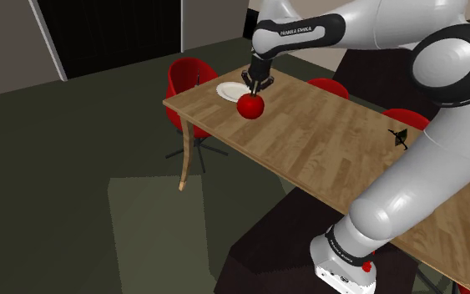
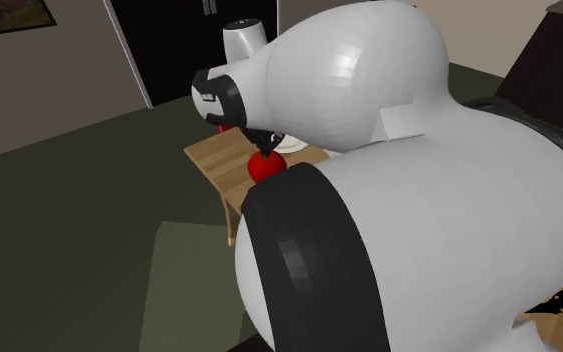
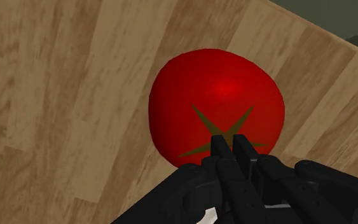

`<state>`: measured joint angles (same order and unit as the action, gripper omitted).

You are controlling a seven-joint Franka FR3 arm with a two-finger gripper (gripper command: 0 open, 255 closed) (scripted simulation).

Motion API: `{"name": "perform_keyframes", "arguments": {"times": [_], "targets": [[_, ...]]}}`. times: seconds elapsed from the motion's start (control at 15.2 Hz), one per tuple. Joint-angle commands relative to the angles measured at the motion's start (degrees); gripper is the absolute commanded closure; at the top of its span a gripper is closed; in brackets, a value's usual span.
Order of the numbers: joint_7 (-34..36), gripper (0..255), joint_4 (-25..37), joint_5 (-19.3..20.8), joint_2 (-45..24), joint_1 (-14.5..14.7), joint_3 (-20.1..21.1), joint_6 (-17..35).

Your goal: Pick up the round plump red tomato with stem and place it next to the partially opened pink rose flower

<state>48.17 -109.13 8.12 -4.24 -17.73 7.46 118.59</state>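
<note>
A round red tomato (image 1: pixel 250 106) with a brownish star-shaped stem sits near the wooden table's (image 1: pixel 308 125) far corner, just in front of a white plate (image 1: pixel 229 90). My black gripper (image 1: pixel 255 92) comes straight down on it from above. In the wrist view the two fingers (image 3: pixel 220 149) stand pressed together at the centre of the tomato's (image 3: pixel 215 95) stem, so the gripper (image 3: pixel 229 141) is shut on it there. I cannot tell whether the tomato touches the tabletop. A small dark spiky thing (image 1: pixel 398 138) lies on the table toward the shoulder view's right.
Red chairs stand behind the table: one (image 1: pixel 189 79) at the far corner, two more (image 1: pixel 327 86) (image 1: pixel 404 117) along the back edge. The table's edge runs close to the tomato on the shoulder view's left. In the second exterior view my arm (image 2: pixel 389 200) hides most of the table.
</note>
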Motion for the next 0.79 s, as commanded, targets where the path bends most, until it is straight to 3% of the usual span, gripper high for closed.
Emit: {"name": "perform_keyframes", "arguments": {"times": [0.0,0.73], "targets": [[-0.25,255,0.94,-0.19,0.57,0.0,0.02,-1.5],[-1.31,255,8.15,-0.78,1.6,0.07,0.11,-9.68]]}}
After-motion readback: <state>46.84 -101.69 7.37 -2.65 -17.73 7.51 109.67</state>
